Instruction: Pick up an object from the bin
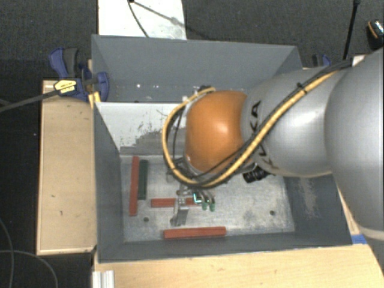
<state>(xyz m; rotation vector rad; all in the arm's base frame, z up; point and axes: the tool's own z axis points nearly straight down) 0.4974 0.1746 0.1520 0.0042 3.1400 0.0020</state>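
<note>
My gripper (180, 212) pokes out from under the arm's orange cover, low over the bin floor near its front middle. It sits at the right end of a short red bar (162, 203) that lies crosswise on the floor, and part of that bar is hidden under it. A longer red bar (195, 233) lies just in front of the gripper, along the bin's front wall. I see nothing held in the gripper.
At the left of the bin a long red bar (134, 185) and a dark green bar (143, 180) lie side by side, pointing front to back. The arm and its orange cover hide the middle and right rear of the bin.
</note>
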